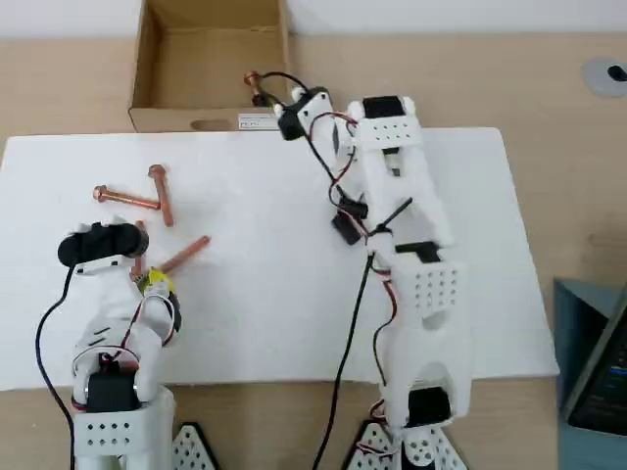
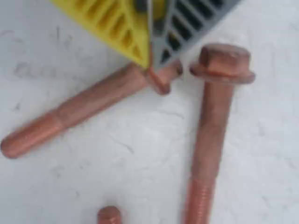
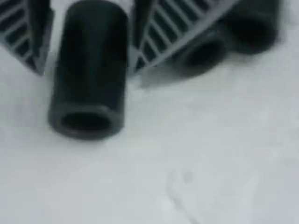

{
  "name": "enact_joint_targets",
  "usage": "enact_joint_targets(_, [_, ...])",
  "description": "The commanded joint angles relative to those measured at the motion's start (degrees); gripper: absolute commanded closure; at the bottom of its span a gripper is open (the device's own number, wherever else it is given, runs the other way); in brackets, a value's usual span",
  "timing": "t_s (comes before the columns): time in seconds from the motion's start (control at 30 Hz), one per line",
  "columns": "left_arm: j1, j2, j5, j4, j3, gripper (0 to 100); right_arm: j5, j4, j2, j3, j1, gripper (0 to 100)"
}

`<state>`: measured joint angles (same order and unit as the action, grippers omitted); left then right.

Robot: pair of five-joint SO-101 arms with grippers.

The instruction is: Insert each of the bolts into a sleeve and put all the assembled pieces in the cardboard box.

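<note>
at 7 o'clock on the white mat point(image 1: 294, 294), the left gripper point(image 1: 149, 282) is pressing its closed tips on a bolt point(image 2: 88, 105) just under the head, with a second bolt point(image 2: 212, 135) lying beside it. two more bolts point(image 1: 127, 199) are touching at 10 o'clock. a black sleeve point(image 3: 86, 100) is lying at the right gripper point(image 3: 88, 70); whether it is gripping cannot be told. the cardboard box point(image 1: 147, 88) is sitting at 11 o'clock.

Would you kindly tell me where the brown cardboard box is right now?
In the high view the open brown cardboard box sits left of centre, just beyond the far edge of the white mat.
</note>
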<state>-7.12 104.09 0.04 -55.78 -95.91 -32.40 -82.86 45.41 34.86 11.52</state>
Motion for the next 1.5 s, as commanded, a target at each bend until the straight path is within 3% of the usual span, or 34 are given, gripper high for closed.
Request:
enact_joint_targets(0.0, [-0.35,0.48,0.00,0.97,-0.09,100,-0.09,-0.97,2.77,4.18,-1.71,86.0])
enact_joint_targets(0.1, [-0.35,0.48,0.00,0.97,-0.09,100,-0.09,-2.46,5.41,6.64,-1.80,87.0])
enact_joint_targets(0.3, [-0.35,0.48,0.00,0.97,-0.09,100,-0.35,-5.19,8.22,13.23,-0.84,98.9])
enact_joint_targets(0.83, [-0.35,0.48,0.00,0.97,-0.09,100,1.85,-19.69,7.52,39.52,-1.10,98.8])
enact_joint_targets(1.1, [0.09,0.48,-0.35,0.97,-0.09,100,4.40,-19.69,-5.58,32.13,-0.92,98.8])
enact_joint_targets(1.47, [0.09,0.48,-0.26,1.05,-0.09,100,9.41,-19.60,-33.19,4.35,-2.59,98.8])
